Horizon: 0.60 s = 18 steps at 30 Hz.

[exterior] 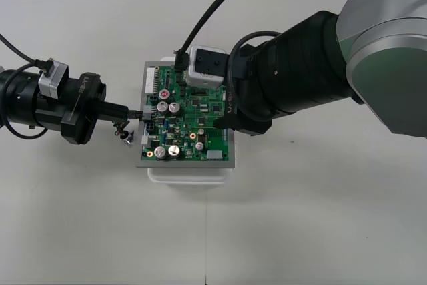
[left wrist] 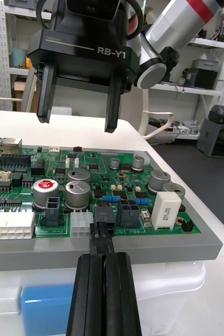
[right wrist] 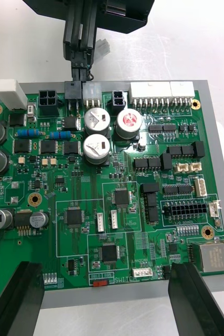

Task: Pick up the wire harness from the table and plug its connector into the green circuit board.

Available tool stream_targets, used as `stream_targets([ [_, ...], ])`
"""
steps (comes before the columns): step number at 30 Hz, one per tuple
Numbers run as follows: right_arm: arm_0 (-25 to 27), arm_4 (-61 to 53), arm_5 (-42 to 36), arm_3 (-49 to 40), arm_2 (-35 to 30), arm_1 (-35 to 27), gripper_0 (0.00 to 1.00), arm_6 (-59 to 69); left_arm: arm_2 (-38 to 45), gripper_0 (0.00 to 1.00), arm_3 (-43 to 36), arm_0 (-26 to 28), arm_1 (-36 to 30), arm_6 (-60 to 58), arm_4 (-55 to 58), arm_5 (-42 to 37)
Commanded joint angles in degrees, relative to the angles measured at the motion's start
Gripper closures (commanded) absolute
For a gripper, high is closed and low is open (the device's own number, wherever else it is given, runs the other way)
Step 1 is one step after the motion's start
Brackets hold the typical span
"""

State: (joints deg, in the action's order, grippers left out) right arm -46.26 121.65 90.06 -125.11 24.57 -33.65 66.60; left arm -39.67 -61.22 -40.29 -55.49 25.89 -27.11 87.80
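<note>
Pale table (exterior: pixel 320 218) carries a white base (exterior: pixel 190 177) about midway between its side edges, and the green board (exterior: pixel 197 115) lies flat on that base. The right gripper (left wrist: pixel 77 123) hangs above the board's right half, fingers wide apart, holding nothing. The left gripper (exterior: pixel 133 115) reaches in level at the board's left edge, its fingers (left wrist: pixel 104 294) pressed together on the black plug (left wrist: pixel 101 237). The plug's nose meets a black header (left wrist: pixel 104 214) on that edge, beside a white one. I cannot tell whether it is fully home. The wires (exterior: pixel 120 125) droop from the gripper toward the table just beside the base, with a clear plastic connector at their end.

The step in hand looks like the seating push. Done well, it wants the plug square to the header and driven straight in along the board, with no twist and a firm grip until it bottoms out. The free right gripper could steady the board's right edge so the base does not slide.
</note>
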Motion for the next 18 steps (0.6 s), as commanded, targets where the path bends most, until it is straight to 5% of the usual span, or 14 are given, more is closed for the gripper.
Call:
stream_targets([
  [1,0.1,-1.2,-0.1,-1.5,-0.3,0.4,0.31,-0.5,-0.3,1.0,-2.3,-1.4,-1.8,-0.6,1.1,2.2],
  [18,0.2,-1.3,-0.1,-1.5,-0.3,0.3,0.31,-0.7,-0.3,1.0,-2.5,-1.0,-3.1,-0.6,0.0,2.2],
])
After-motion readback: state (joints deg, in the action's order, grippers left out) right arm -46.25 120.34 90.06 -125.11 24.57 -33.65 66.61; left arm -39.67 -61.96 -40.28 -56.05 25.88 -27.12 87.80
